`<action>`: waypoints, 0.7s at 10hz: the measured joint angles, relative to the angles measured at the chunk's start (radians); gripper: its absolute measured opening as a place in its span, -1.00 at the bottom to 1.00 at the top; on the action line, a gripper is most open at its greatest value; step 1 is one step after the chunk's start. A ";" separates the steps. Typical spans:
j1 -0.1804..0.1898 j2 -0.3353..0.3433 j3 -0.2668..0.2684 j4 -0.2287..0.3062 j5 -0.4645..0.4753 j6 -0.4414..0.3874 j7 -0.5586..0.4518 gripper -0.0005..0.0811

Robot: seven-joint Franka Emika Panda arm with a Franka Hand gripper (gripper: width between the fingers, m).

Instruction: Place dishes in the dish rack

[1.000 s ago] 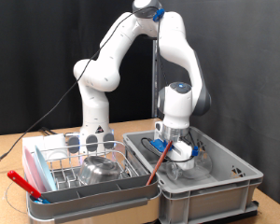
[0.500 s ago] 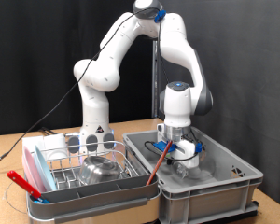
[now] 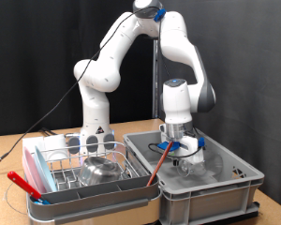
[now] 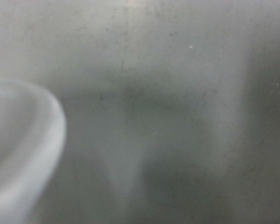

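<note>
The gripper (image 3: 185,156) hangs inside the grey crate (image 3: 229,184) at lower right, just above a clear glass (image 3: 199,164). The steel bowl (image 3: 102,170) sits in the dish rack (image 3: 61,174) at lower left. Whether the jaws are wide or closed cannot be told.

Dish rack (image 3: 70,169): silvery wire grid on a white-pink tray with grey front trough, at the exterior view's lower left. Shiny steel bowl (image 3: 102,170) sits upside down inside it. Clear glass cup (image 3: 194,161) sits in the adjoining crate; the wrist view shows only a blurred pale rim (image 4: 49,112).
</note>
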 joint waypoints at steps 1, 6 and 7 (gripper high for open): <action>0.002 0.000 -0.016 0.003 -0.036 -0.034 0.025 1.00; 0.019 -0.027 -0.047 0.009 -0.234 -0.168 0.141 1.00; 0.019 -0.047 -0.046 0.011 -0.287 -0.214 0.185 1.00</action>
